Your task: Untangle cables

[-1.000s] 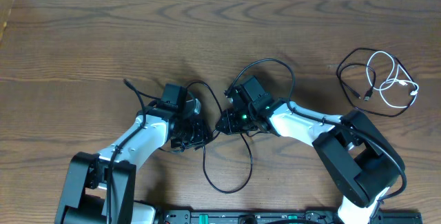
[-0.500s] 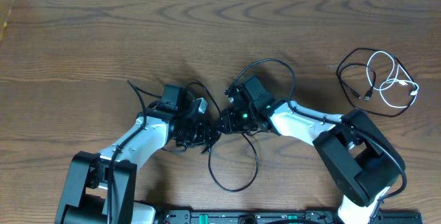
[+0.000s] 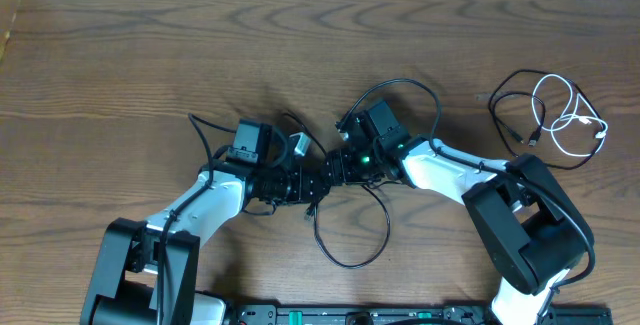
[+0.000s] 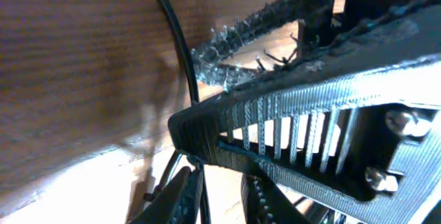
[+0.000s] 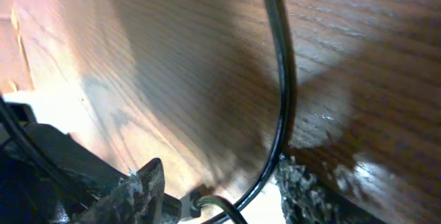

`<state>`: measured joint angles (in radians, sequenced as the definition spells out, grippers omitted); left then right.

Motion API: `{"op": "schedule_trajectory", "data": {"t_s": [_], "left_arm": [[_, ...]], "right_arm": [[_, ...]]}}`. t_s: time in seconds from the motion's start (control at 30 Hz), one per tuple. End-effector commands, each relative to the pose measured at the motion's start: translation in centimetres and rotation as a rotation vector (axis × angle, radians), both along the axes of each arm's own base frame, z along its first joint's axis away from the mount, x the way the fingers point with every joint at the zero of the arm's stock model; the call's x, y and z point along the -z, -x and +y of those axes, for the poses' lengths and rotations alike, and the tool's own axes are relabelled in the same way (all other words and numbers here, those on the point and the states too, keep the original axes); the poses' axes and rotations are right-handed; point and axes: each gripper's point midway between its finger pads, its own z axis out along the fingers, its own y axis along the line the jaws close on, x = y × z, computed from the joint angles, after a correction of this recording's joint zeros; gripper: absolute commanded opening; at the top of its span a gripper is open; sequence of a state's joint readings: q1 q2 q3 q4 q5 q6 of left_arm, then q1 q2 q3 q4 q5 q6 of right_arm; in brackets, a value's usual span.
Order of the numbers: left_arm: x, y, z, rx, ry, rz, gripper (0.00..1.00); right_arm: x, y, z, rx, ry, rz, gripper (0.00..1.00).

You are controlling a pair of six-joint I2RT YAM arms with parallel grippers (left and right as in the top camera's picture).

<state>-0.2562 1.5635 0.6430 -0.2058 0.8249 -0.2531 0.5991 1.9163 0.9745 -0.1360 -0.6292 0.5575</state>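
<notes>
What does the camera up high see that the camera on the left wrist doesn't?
Only the overhead view shows both whole arms, the left arm and the right arm, plus a white cable far off to the right. Only the left wrist view shows the ridges on a black gripper finger up close. Both show the wooden table and a thin black cable lying on it by the grippers.
</notes>
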Motion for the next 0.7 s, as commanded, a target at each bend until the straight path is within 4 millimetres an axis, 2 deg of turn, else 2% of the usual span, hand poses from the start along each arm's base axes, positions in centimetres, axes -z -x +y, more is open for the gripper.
{"op": "schedule_trajectory", "data": {"t_s": [0.0,0.1,0.13,0.2,0.3,0.47,0.67], "left_arm": [[-0.6,-1.1,-0.1,0.002,0.017,-0.048,0.26],[-0.5,-1.3,0.2,-0.008,0.006,-0.051,0.27],[-0.5,-1.4,0.3,-0.013,0.005,-0.049,0.34],[-0.4,-1.6,0.6,-0.028,0.004,-0.043,0.38],[-0.1,-2.2,1.5,-0.093,-0.015,-0.015,0.39],[0.2,-3.1,3.1,-0.247,-0.029,0.079,0.39],[0.9,-3.5,3.9,-0.348,-0.070,0.135,0.34]], "right_arm": [[3.8,3.4,-1.3,-0.106,0.059,0.063,0.60],[3.0,4.0,-1.1,-0.173,-0.011,0.065,0.64],[2.9,4.1,-1.3,-0.177,-0.021,0.077,0.64],[2.8,4.1,-1.7,-0.167,-0.023,0.095,0.65],[2.3,4.1,-2.0,-0.196,-0.068,0.096,0.68],[-0.3,5.0,-1.5,-0.308,-0.262,0.078,0.69],[-0.3,5.4,-1.2,-0.341,-0.264,0.052,0.73]]}}
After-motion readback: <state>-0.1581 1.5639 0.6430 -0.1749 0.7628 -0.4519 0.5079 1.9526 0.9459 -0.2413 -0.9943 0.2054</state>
